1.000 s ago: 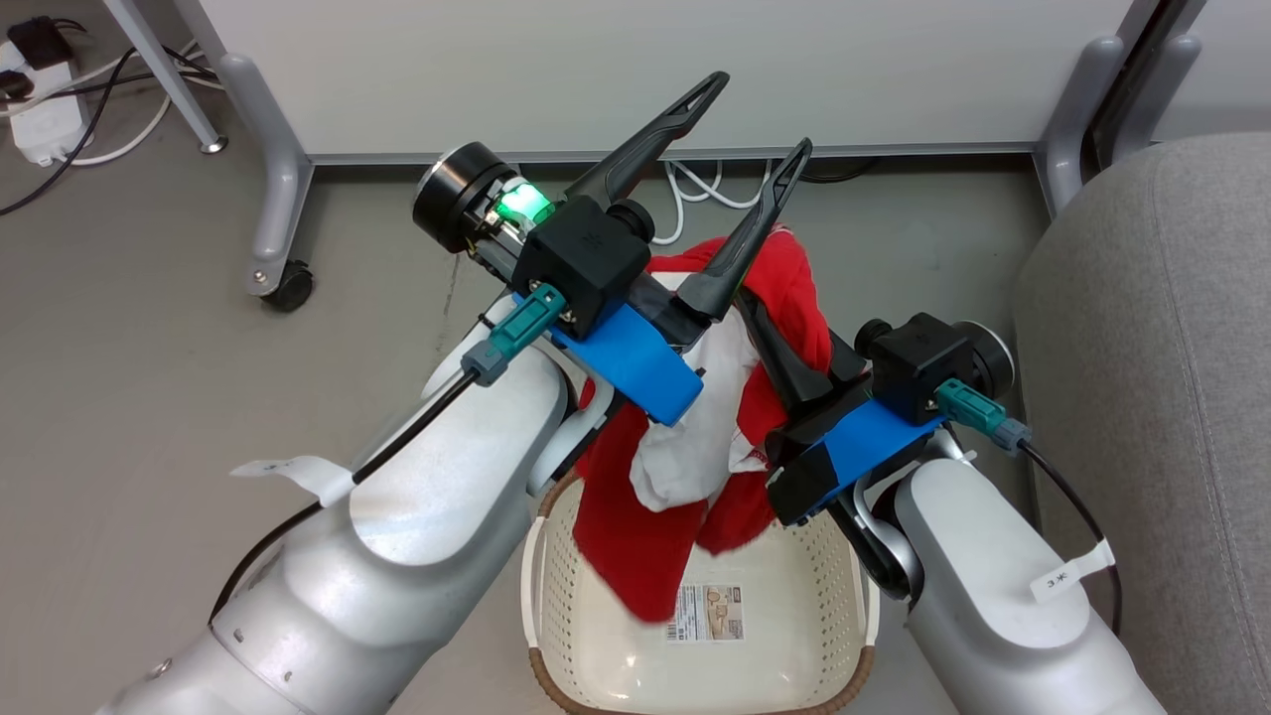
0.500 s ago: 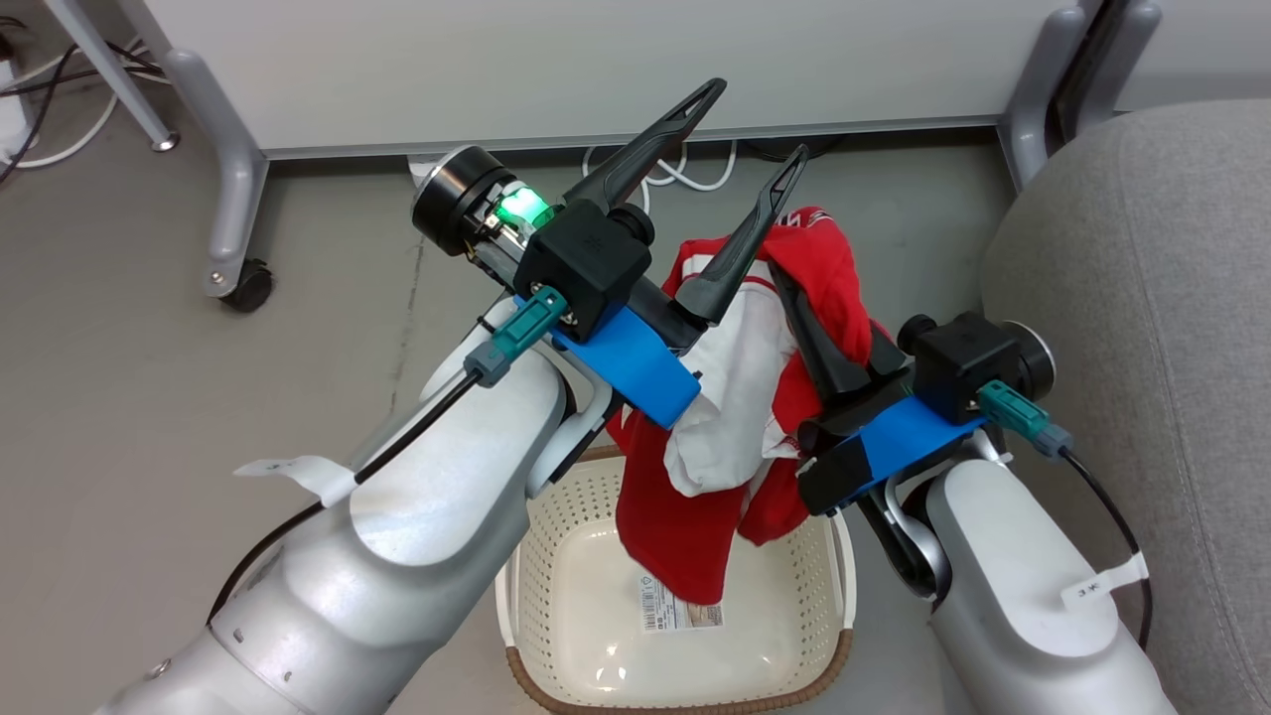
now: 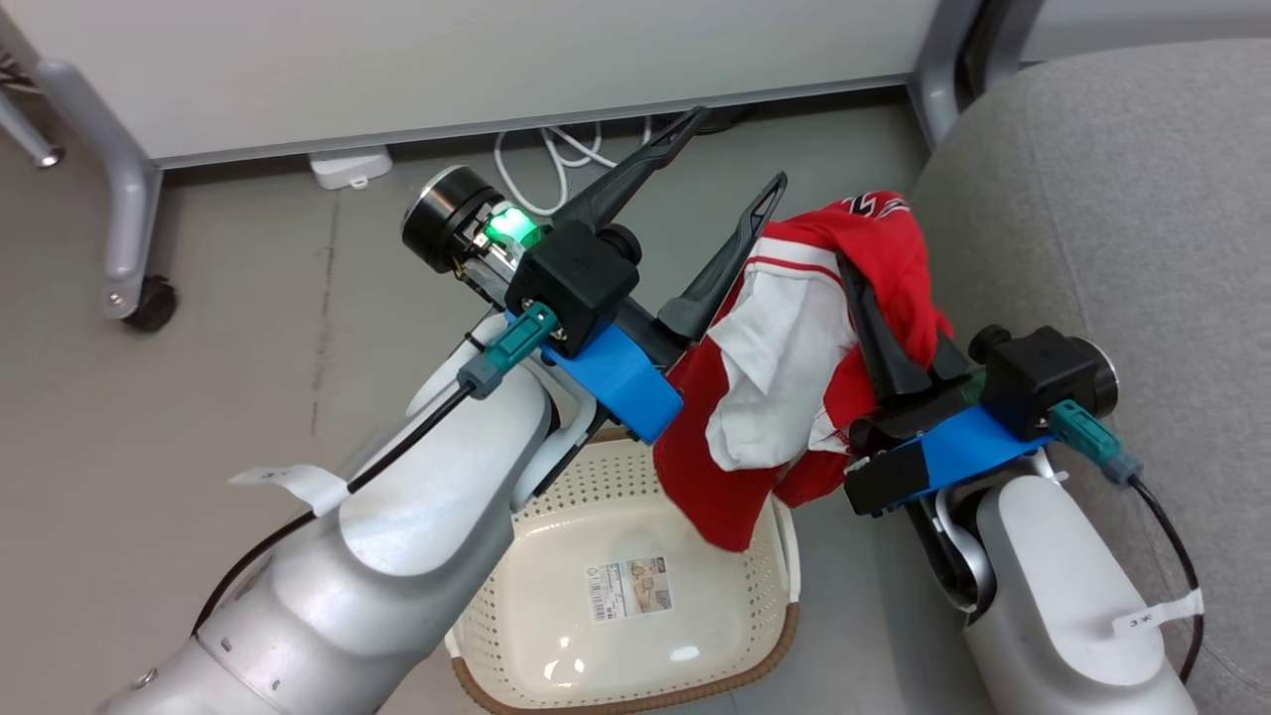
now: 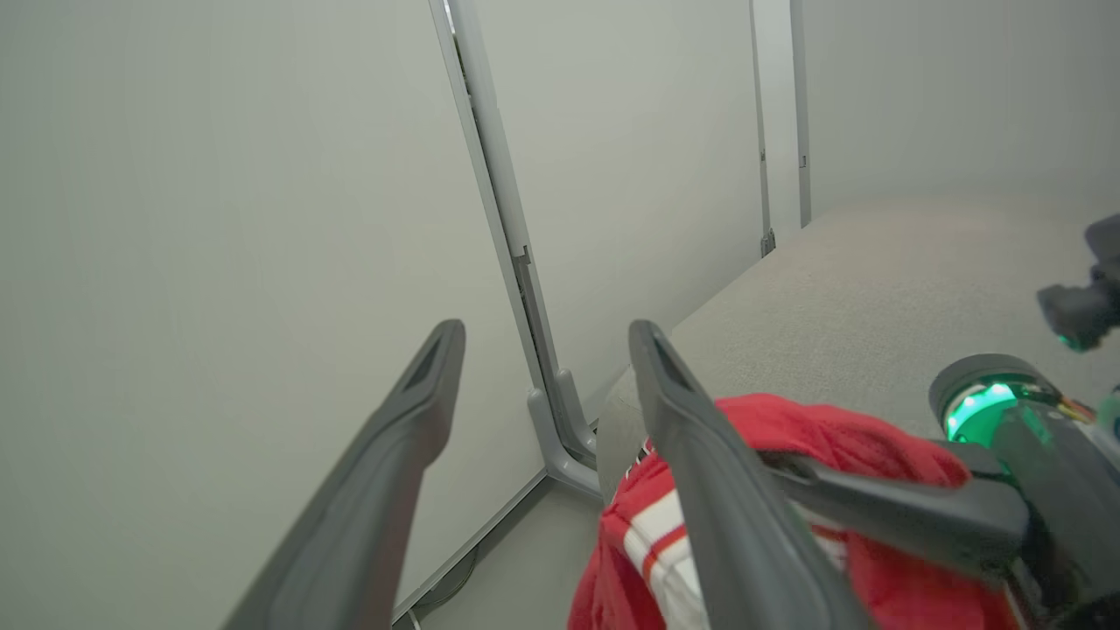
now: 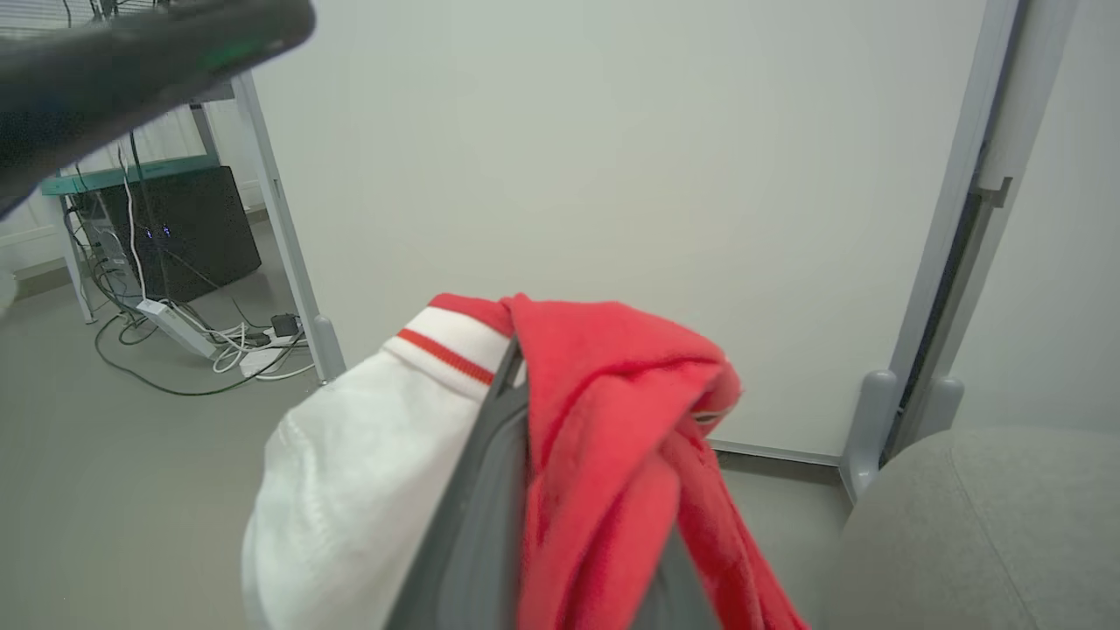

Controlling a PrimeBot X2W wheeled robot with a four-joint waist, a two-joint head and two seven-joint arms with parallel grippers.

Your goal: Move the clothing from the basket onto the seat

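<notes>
Basket first: one oval cream-white perforated plastic laundry basket (image 3: pixel 616 477) with a brown woven-look rim sits on the grey floor. Inside it I see its glossy bare bottom and one printed label (image 3: pixel 630 588) stuck flat there.

The one red sports jersey with white panels and trim (image 3: pixel 784 387) hangs in the air, bunched, between the basket and the large light-grey fabric sofa cushion (image 3: pixel 1092 199). Its lowest red fold dangles over the basket's far right rim; I cannot tell whether it touches.

There are two grippers, each with two long dark fingers. The right gripper (image 3: pixel 856 283) has its fingers pressed together with the jersey pinched between them, the cloth draped over one. The left gripper (image 3: pixel 737 151) is spread wide with nothing between its fingers. One of them is just beside the jersey's white panel.

Along the base of the white panel behind lie a loop of white cables (image 3: pixel 556 149) and one white plug block (image 3: pixel 348 167). One black caster (image 3: pixel 149 303) stands at the left.

The left forearm covers the basket's far-left side, and the picture's bottom edge cuts its rim. The jersey's print (image 3: pixel 874 206) is crumpled at the top and unreadable. One right fingertip is buried in cloth.
</notes>
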